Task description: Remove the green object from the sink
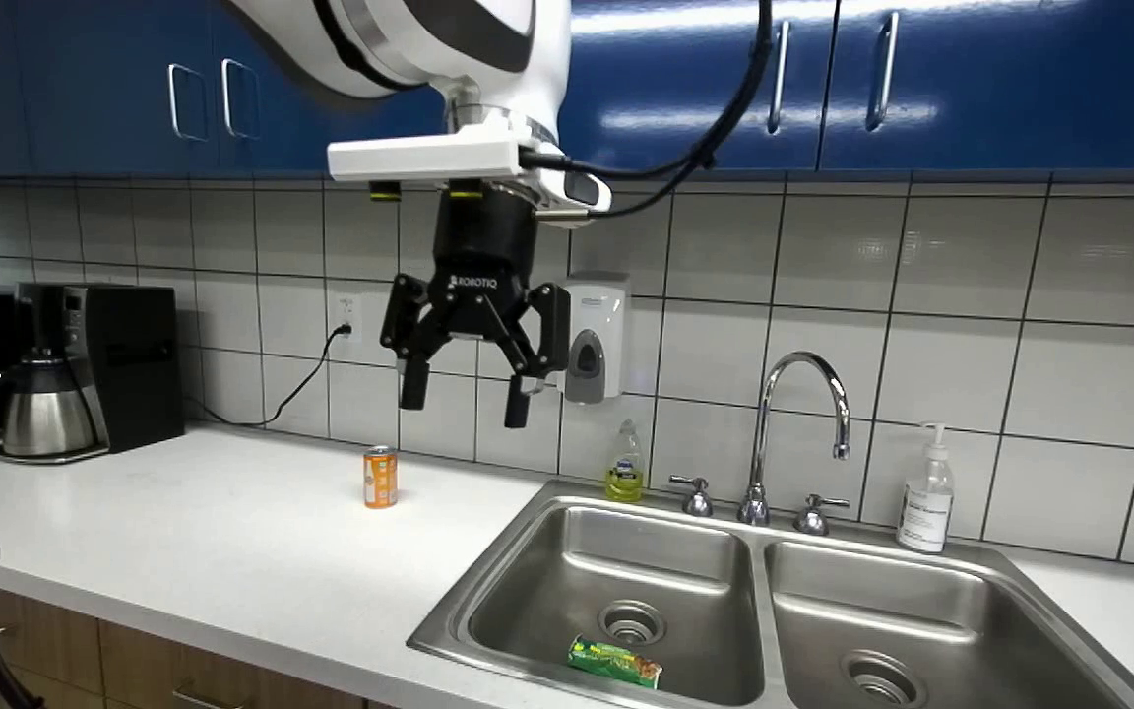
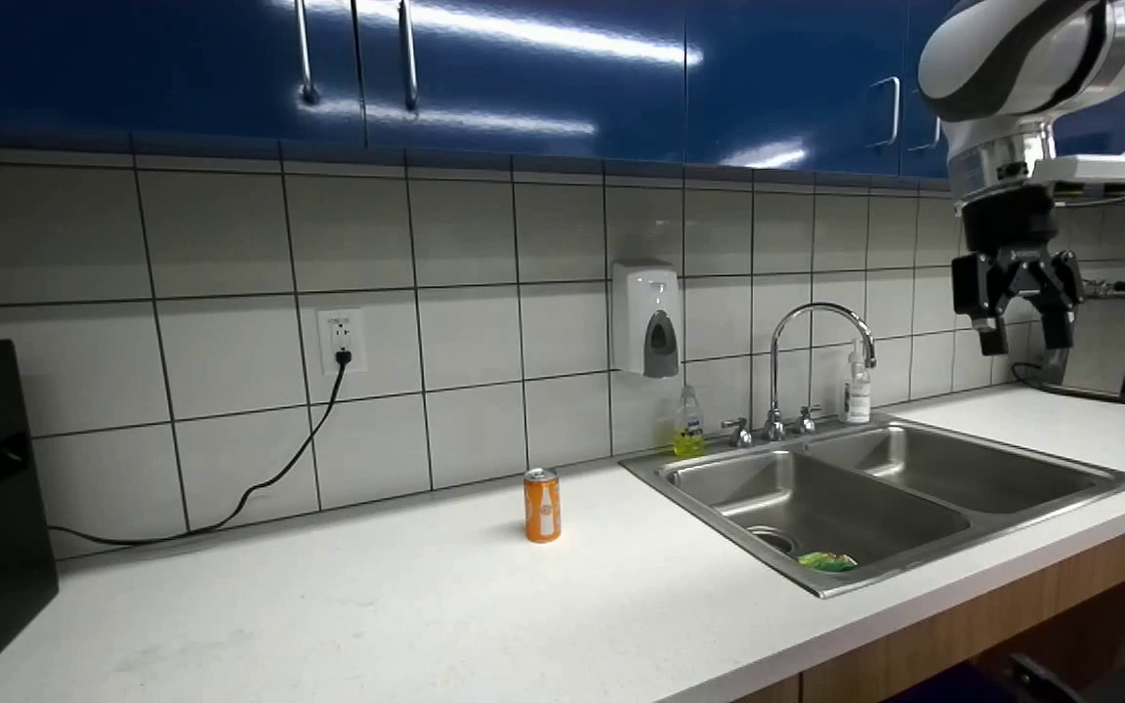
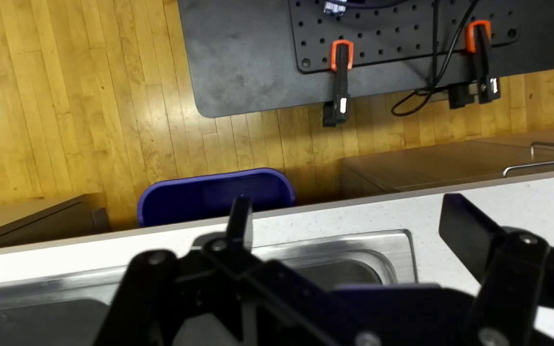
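The green object (image 1: 614,662), a small bright green packet with a brownish end, lies in a basin of the stainless steel double sink (image 1: 766,630), near the front wall beside the round drain. In an exterior view only part of the green object (image 2: 826,562) shows above the basin's front edge. My gripper (image 1: 466,396) is open and empty, high above the counter and sink, apart from the green object. The gripper also shows in an exterior view (image 2: 1024,334). In the wrist view, the open fingers (image 3: 347,211) frame the sink's rim (image 3: 401,252); the green object does not show there.
A chrome gooseneck faucet (image 1: 759,433) rises behind the sink. A soap bottle (image 1: 625,468) and a pump bottle (image 1: 927,497) stand on the back rim. An orange can (image 1: 380,478) stands on the counter. A wall dispenser (image 1: 597,340) and blue cabinets (image 2: 523,78) are behind.
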Available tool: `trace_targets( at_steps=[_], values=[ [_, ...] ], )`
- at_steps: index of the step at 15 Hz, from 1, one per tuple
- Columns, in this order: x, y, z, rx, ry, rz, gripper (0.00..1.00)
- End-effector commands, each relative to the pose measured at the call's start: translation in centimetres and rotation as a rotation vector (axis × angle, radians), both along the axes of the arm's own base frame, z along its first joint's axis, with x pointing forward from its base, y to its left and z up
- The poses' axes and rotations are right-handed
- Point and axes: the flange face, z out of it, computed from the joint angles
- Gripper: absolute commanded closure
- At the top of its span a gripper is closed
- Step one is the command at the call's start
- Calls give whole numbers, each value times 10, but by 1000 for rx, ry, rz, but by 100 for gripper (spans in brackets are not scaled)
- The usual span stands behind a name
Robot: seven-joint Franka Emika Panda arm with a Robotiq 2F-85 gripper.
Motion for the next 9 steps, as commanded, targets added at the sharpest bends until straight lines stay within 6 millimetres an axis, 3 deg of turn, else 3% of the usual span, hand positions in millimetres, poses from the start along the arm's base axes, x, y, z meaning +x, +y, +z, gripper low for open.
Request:
trace_targets(
  at_steps=[1,9],
  values=[
    [28,-32,-32,-37,-11,-8,0],
    [101,-87,-125,-85,-99,-56,0]
  ],
)
